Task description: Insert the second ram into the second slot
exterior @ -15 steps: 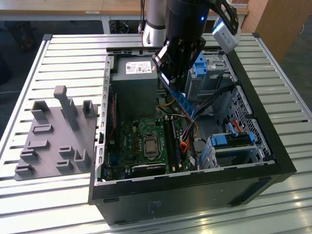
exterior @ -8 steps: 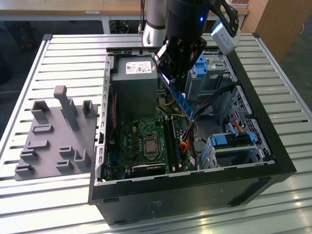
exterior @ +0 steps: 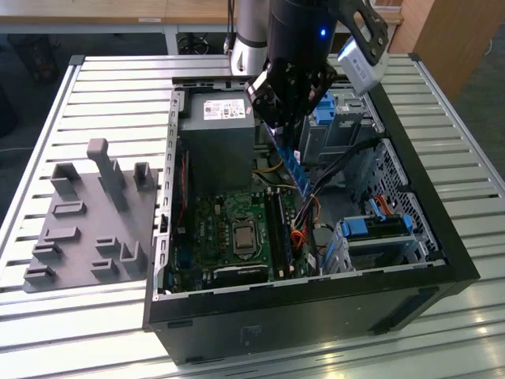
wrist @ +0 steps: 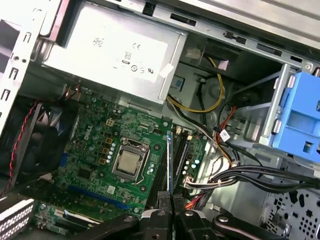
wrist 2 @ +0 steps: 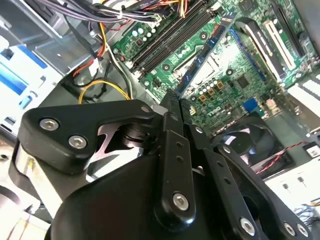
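Bench: a slatted metal bench (exterior: 95, 79) carries the whole set-up.
Fixture tray (exterior: 87, 221): a grey moulded tray with upright posts and slotted holders is set at the exterior view's left, just beside the case. It is probably there so that parts can be presented on edge for grasping.
Computer case (exterior: 316, 304): it is laid on its side with the panel off, so the board faces upward and can be reached from above.
Power supply (exterior: 217, 130): a grey box is fixed at the far end of the case, clear of the working area.
Motherboard (exterior: 225, 229): the green board lies flat, and the processor socket (exterior: 241, 237) is exposed at its middle.
Tool (exterior: 278, 126): it is closed narrowly on one end of the second ram, with the fingers (wrist 2: 172, 107) pinching the faces so that the contact edge is left free.
Second ram (exterior: 293, 164): the blue stick is held above the board and slanted in the exterior view. In the first wrist view it is seen edge-on (wrist: 170, 157), lined up along the memory slots. It is judged not yet seated.
Memory slots (exterior: 278, 229): dark parallel channels lie just to the exterior view's right of the socket.
Drive brackets (exterior: 367, 227): light-blue plastic pieces are seen at the exterior view's right, well apart from the stick.
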`<state>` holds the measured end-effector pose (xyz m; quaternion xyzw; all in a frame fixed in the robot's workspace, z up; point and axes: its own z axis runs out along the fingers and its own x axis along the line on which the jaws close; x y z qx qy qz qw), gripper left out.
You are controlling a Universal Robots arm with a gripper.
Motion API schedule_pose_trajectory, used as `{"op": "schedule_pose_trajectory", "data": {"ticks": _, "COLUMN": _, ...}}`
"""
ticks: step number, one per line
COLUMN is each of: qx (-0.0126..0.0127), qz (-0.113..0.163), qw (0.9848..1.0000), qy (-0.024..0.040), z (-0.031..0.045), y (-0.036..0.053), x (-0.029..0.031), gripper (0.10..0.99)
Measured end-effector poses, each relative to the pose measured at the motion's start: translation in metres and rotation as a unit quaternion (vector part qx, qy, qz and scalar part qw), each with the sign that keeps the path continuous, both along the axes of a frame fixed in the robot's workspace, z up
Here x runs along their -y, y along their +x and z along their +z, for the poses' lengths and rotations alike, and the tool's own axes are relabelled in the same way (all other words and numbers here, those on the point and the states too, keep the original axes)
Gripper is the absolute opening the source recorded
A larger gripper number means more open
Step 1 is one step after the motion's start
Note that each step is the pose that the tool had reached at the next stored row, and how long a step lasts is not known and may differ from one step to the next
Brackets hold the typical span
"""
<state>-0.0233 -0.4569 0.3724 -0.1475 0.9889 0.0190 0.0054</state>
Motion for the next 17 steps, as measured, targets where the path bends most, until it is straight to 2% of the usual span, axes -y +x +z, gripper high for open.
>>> {"op": "schedule_pose_trajectory", "data": {"ticks": 6, "qx": 0.0000, "qz": -0.037, "qw": 0.9993, "qy": 0.0000, "z": -0.0004, "y": 0.0000, "x": 0.0000, "gripper": 0.129}}
{"op": "schedule_pose_trajectory", "data": {"ticks": 13, "qx": 0.0000, "qz": -0.078, "qw": 0.9970, "qy": 0.0000, "z": -0.0010, "y": 0.0000, "x": 0.0000, "gripper": 0.129}}
{"op": "schedule_pose_trajectory", "data": {"ticks": 17, "qx": 0.0000, "qz": -0.082, "qw": 0.9967, "qy": 0.0001, "z": -0.0022, "y": 0.0000, "x": 0.0000, "gripper": 0.129}}
